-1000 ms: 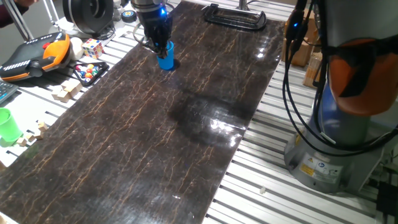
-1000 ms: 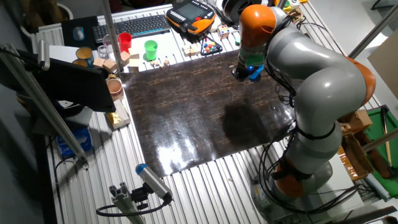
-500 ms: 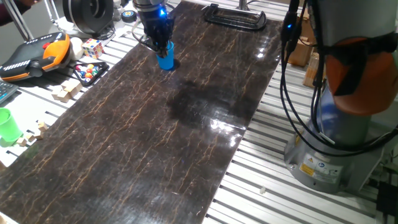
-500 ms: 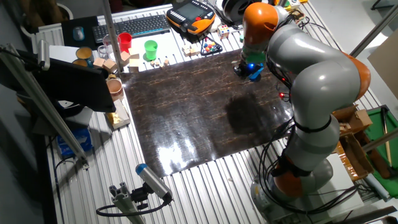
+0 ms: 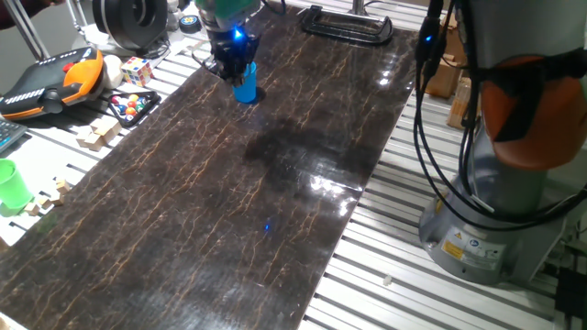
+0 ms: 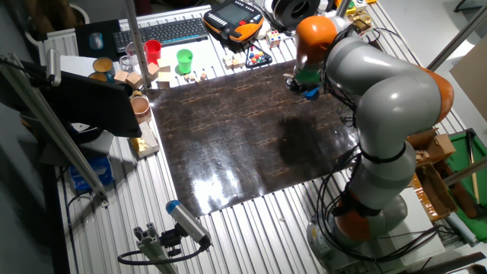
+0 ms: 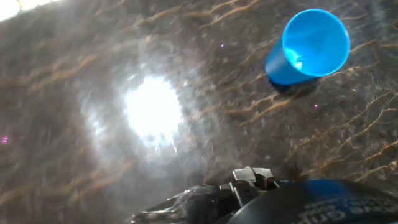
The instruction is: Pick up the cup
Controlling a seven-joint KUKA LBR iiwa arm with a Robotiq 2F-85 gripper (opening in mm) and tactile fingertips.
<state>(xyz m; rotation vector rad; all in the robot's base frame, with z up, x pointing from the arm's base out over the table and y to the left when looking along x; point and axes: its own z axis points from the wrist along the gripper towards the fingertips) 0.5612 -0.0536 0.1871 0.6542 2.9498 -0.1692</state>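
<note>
The bright blue cup [image 5: 245,88] stands upright on the dark marbled table top [image 5: 229,202], near its far left edge. It also shows in the other fixed view [image 6: 311,93] and at the upper right of the hand view [image 7: 305,50], open mouth facing the camera. My gripper [image 5: 234,68] hangs just above and to the far-left side of the cup, lit blue, and it also shows in the other fixed view [image 6: 303,82]. The cup is apart from the hand and not between the fingers. The fingertips are closed together.
A light green cup [image 5: 11,183] stands off the table top at the left. A teach pendant [image 5: 50,82], a puzzle cube [image 5: 136,71] and wooden blocks [image 5: 96,136] lie beside the left edge. A black clamp [image 5: 347,23] lies at the far end. The arm's base [image 5: 495,220] stands at the right.
The hand has shifted slightly down and to the left of the cup and tilted. The blue cup has stayed where it was on the table.
</note>
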